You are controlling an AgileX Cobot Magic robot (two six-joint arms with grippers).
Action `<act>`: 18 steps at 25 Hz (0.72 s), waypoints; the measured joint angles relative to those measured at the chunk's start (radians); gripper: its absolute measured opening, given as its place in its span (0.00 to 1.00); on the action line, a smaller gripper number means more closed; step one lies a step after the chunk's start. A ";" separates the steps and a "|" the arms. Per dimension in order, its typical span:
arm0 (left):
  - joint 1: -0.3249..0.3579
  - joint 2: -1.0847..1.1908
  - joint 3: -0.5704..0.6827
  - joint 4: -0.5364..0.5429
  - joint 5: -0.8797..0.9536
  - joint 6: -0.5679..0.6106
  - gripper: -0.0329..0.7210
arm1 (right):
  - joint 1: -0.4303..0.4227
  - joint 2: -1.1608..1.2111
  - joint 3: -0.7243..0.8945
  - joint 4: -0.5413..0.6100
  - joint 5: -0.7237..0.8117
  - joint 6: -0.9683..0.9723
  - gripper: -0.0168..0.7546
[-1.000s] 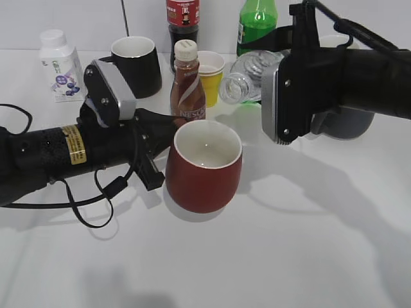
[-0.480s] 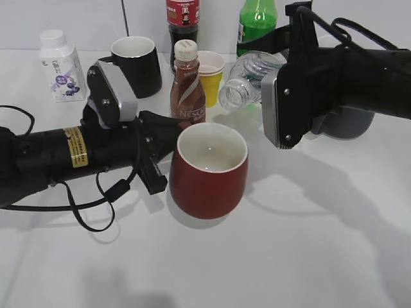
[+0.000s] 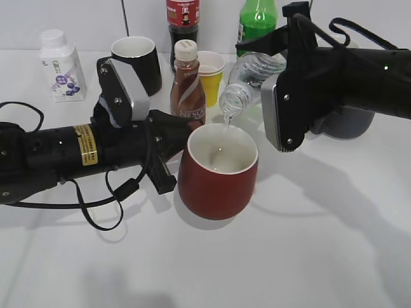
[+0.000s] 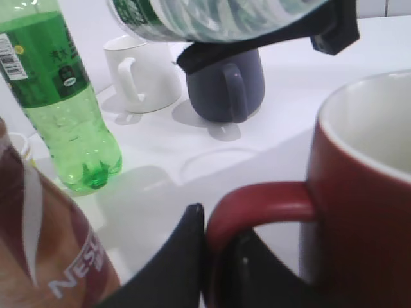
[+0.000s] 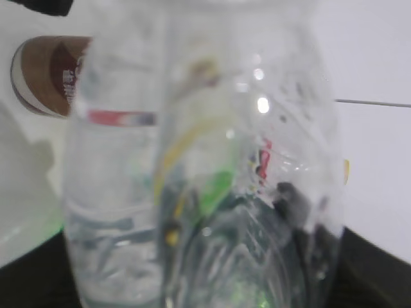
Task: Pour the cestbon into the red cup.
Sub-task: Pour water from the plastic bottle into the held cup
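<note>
The red cup (image 3: 218, 176) stands upright at the table's middle; its white inside holds a little water. My left gripper (image 3: 168, 154) is shut on the cup's loop handle (image 4: 257, 199), with one black finger on each side of it. My right gripper (image 3: 282, 83) is shut on the cestbon (image 3: 247, 80), a clear capless bottle, tilted mouth-down over the cup's far rim. A thin stream of water falls from its mouth into the cup. The bottle fills the right wrist view (image 5: 205, 167) and shows at the top of the left wrist view (image 4: 212, 16).
Behind the cup stand a brown Nescafe bottle (image 3: 187, 83), a yellow paper cup (image 3: 210, 74), a black mug (image 3: 136, 64), a bright green bottle (image 3: 257, 22) and a white pill bottle (image 3: 61, 64). A grey mug (image 4: 228, 86) and a white mug (image 4: 141, 74) stand at the back right.
My left gripper moved the red cup to the right, under the bottle's mouth. My right gripper tipped the cestbon further down, and water now runs out.
</note>
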 joint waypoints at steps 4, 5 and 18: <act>0.000 0.000 0.000 0.000 0.001 0.000 0.10 | 0.000 0.000 0.000 -0.001 -0.002 -0.026 0.66; 0.000 0.000 0.000 0.000 0.001 0.000 0.10 | 0.000 0.000 0.000 -0.001 -0.002 -0.036 0.66; 0.000 0.000 0.000 0.002 0.002 0.000 0.10 | 0.000 0.000 0.000 -0.001 -0.003 -0.106 0.66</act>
